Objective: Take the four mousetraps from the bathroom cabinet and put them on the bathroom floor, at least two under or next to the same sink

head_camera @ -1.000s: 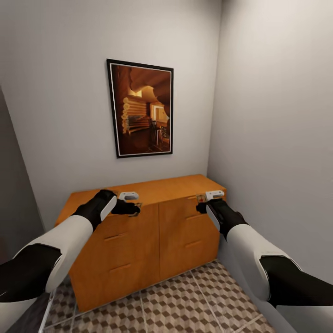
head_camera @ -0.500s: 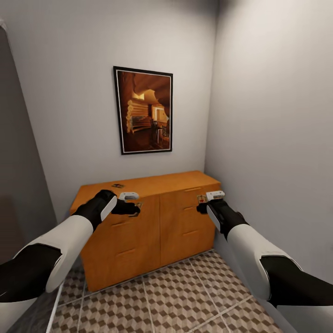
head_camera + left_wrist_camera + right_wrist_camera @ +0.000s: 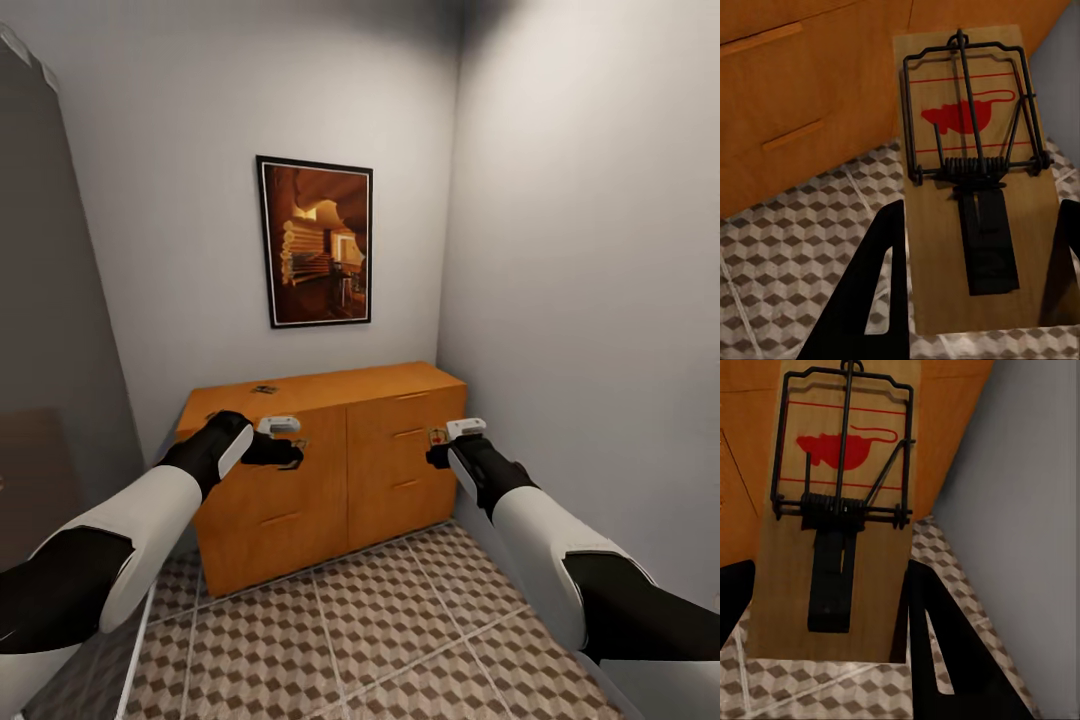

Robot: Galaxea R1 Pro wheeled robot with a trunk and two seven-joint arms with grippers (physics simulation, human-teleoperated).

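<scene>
I have one mousetrap (image 3: 971, 172) pinched in each gripper, facing the cabinet (image 3: 330, 460); next I must find the sink.

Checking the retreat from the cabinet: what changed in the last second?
The whole head view drew back: the cabinet looks smaller and farther, more bathroom floor shows, so the camera moved. Unchanged: left tool and right tool each hold a mousetrap; another trap lies on the cabinet top.
</scene>
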